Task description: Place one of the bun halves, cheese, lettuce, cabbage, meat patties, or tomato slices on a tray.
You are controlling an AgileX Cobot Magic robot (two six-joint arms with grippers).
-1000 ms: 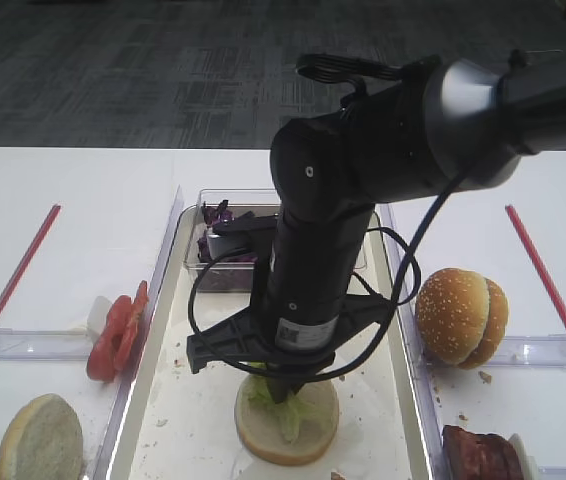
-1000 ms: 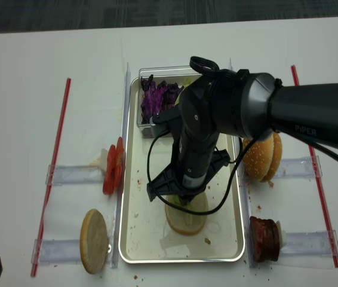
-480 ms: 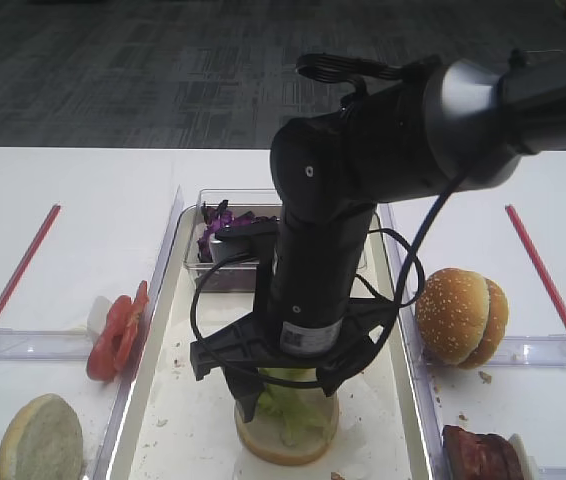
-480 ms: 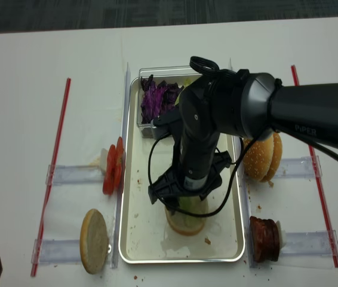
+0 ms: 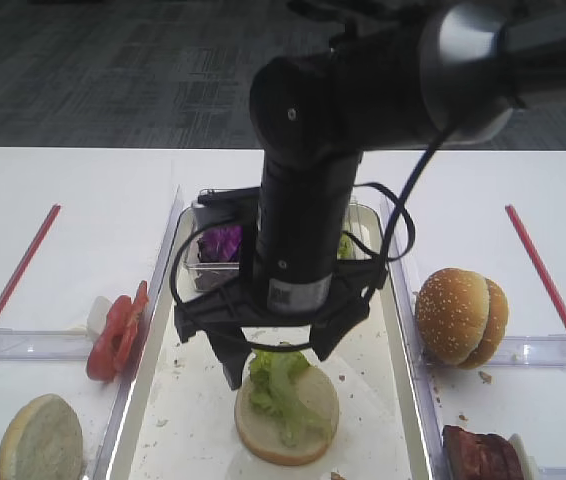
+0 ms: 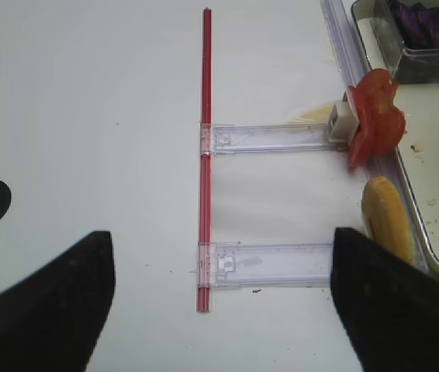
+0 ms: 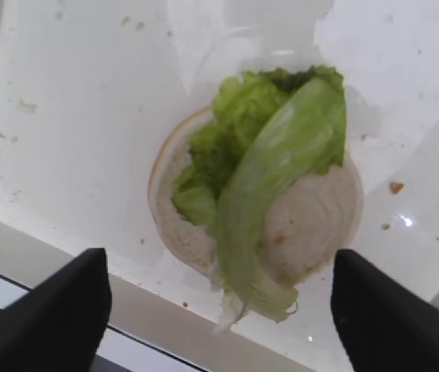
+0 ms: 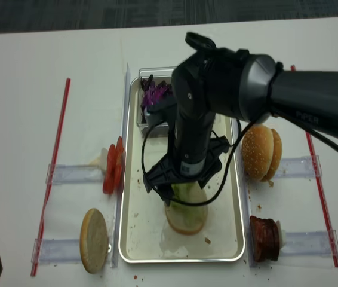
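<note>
On the cream tray (image 5: 168,400) (image 8: 138,227) lies a pale bun half (image 5: 315,418) (image 7: 312,225), cut face up. A crinkly green lettuce leaf (image 5: 278,385) (image 7: 270,163) rests loose on it, hanging over its far edge. My right gripper (image 5: 278,355) (image 7: 219,322) (image 8: 181,188) hovers just above, jaws wide open, touching nothing. The left gripper (image 6: 219,310) is open over the bare table, left of the tray and near a red strip (image 6: 204,155).
Purple cabbage (image 5: 221,243) (image 8: 154,95) fills a clear tub at the tray's far end. Tomato slices (image 5: 118,335) (image 6: 375,128) and another bun half (image 5: 38,440) (image 6: 386,221) stand left of the tray. Sesame buns (image 5: 461,315) and meat patties (image 8: 264,239) are on its right.
The right gripper opened from shut on the lettuce, left the leaf on the bun half, and lifted a little above it. The left gripper's side is unchanged.
</note>
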